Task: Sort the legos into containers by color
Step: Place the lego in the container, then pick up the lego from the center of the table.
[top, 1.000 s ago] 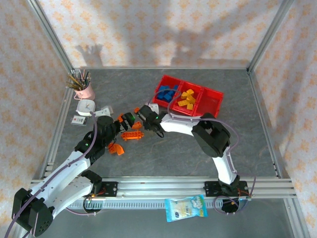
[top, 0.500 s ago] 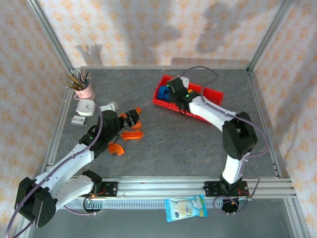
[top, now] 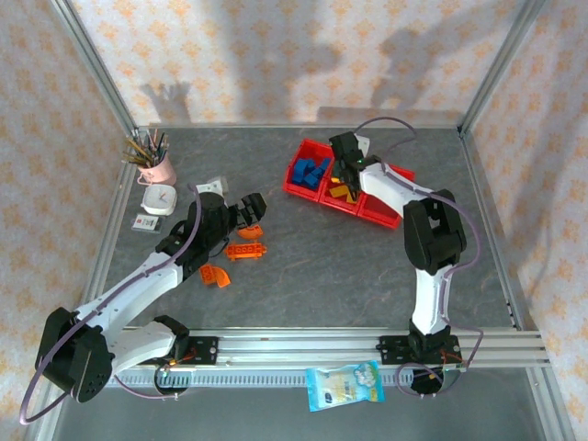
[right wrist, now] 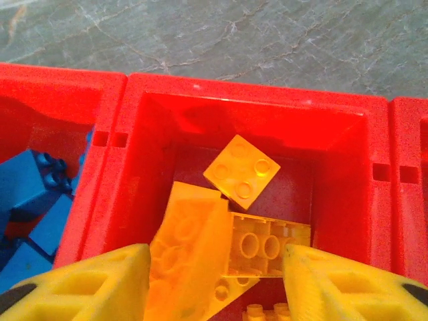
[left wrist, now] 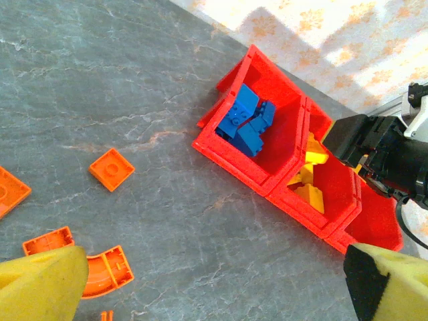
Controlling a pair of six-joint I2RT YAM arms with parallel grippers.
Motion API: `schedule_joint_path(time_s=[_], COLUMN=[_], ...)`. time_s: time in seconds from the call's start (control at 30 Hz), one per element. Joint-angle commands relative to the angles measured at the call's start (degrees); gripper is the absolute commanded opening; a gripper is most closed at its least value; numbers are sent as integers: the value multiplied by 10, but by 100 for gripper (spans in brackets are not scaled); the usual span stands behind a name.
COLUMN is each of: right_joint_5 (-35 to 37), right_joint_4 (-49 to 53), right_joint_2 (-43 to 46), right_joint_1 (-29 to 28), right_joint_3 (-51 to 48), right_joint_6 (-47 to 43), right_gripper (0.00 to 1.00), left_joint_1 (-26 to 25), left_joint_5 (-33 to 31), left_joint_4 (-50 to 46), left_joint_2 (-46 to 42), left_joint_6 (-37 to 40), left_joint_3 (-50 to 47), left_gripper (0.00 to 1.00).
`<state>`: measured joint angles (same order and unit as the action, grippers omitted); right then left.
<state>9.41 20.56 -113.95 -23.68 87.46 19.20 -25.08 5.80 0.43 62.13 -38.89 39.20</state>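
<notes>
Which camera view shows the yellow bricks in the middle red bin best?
The right wrist view: it looks down on the yellow bricks from close, so their studs are clear. The top view shows them as a small yellow patch beside the right arm. The left wrist view shows them far off, partly behind the bin wall.

Three joined red bins, angled across far counter. Blue bricks heaped in left bin, yellow bricks jumbled in middle one. Orange bricks scattered loose on counter, well apart from bins.
</notes>
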Motion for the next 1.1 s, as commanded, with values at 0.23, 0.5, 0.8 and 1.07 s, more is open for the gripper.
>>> schedule_joint_path(time_s=[0.23, 0.5, 0.8, 1.07], right_joint_5=[-21, -32, -77, -136], right_joint_4=[-2, 0, -21, -33], right_joint_2=[93, 121, 50, -57], right_joint_1=[-38, -113, -186, -207], right_joint_3=[-47, -71, -12, 78], right_joint_6=[-26, -23, -31, -58], right_gripper=[63, 68, 73, 78], left_joint_1=[5, 6, 8, 9], left_joint_5=[0, -24, -62, -99], left_joint_4=[24, -9, -61, -105], left_joint_2=[-18, -73, -138, -180], left_joint_6=[0, -6, -14, -23], left_joint_3=[-5, -40, -69, -76], left_gripper=[99, 99, 99, 99])
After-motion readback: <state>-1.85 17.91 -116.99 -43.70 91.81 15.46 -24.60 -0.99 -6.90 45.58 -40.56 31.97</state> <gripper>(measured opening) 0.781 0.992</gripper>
